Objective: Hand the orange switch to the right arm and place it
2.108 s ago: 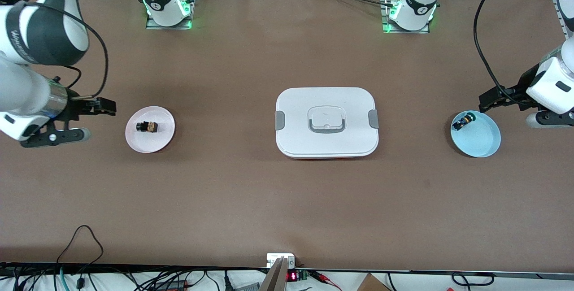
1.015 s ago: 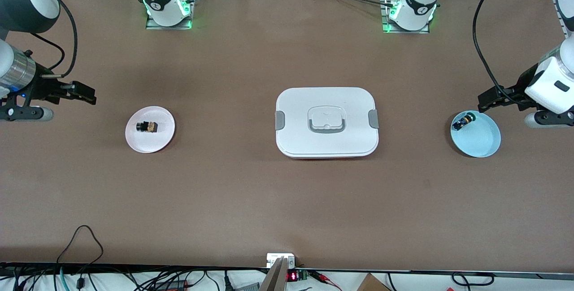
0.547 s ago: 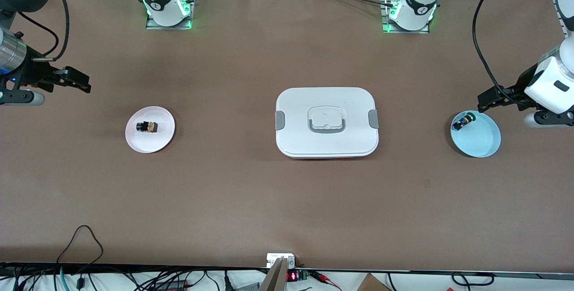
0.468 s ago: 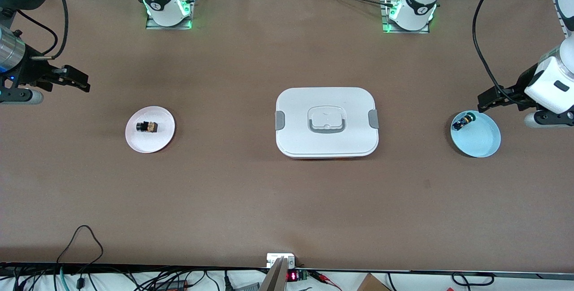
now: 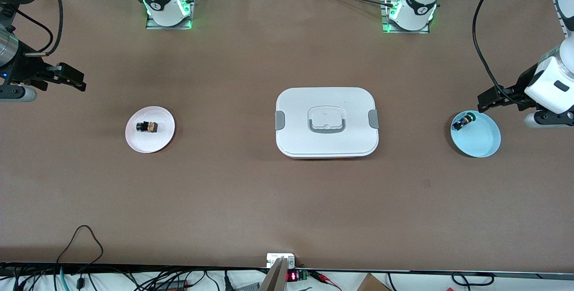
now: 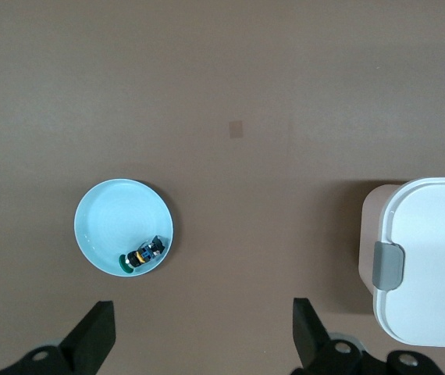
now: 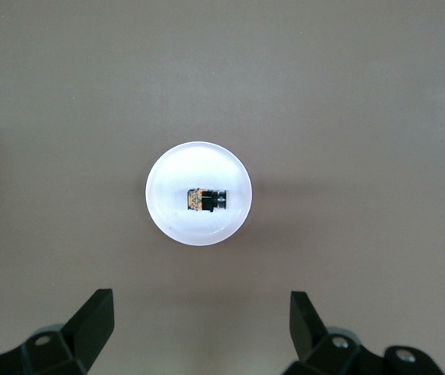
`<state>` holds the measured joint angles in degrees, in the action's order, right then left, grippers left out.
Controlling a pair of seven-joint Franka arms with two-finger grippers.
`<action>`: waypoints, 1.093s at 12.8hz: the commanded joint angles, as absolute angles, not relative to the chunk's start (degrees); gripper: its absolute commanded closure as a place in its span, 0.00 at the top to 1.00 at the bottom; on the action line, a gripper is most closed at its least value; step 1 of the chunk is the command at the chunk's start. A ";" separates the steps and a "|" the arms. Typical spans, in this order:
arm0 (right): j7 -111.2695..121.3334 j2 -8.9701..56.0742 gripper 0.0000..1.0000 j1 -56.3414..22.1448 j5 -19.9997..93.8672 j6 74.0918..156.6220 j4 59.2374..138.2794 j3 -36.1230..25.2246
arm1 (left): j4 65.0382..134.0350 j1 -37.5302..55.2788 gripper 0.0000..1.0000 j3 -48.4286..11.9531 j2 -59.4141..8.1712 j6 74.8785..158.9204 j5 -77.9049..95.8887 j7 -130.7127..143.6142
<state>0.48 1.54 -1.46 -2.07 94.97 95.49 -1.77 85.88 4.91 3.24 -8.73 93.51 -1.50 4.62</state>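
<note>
The orange switch [image 5: 147, 126] lies on its side on a pale pink plate [image 5: 155, 143] toward the right arm's end of the table. In the right wrist view the switch [image 7: 205, 201] sits at the middle of that plate [image 7: 199, 228]. My right gripper [image 5: 75, 78] hangs open and empty over bare table, off the plate toward the table's end; nothing is between the fingers of the right gripper [image 7: 199, 308]. My left gripper [image 5: 483, 102] waits open and empty over the table by the rim of a light blue plate [image 5: 483, 144], and shows open in its own view too [image 6: 203, 312].
A black-and-blue part with a green cap [image 5: 463, 122] lies in the light blue plate [image 6: 113, 219], near its rim. A white lidded box [image 5: 327, 147] with grey clips stands at the table's middle; its corner [image 6: 433, 312] shows in the left wrist view.
The right arm has drawn back from beside the pink plate toward its end of the table, gripper still open. The switch stays on the plate. The left arm has not moved.
</note>
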 commanded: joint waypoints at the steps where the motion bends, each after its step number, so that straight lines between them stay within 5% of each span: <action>1: 1.23 1.41 1.00 -1.23 -1.23 93.78 94.66 -1.23 | 83.85 5.01 1.00 3.16 -9.49 92.11 -1.32 4.92; 14: 1.58 1.32 1.00 -1.23 -1.32 92.72 94.39 -1.14 | 83.85 4.83 1.00 2.99 -9.32 91.93 -0.44 4.92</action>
<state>0.75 1.54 -1.57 -2.07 93.82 95.22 -1.50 85.78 4.87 3.01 -8.73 93.47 -1.18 4.62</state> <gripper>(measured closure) 0.000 0.000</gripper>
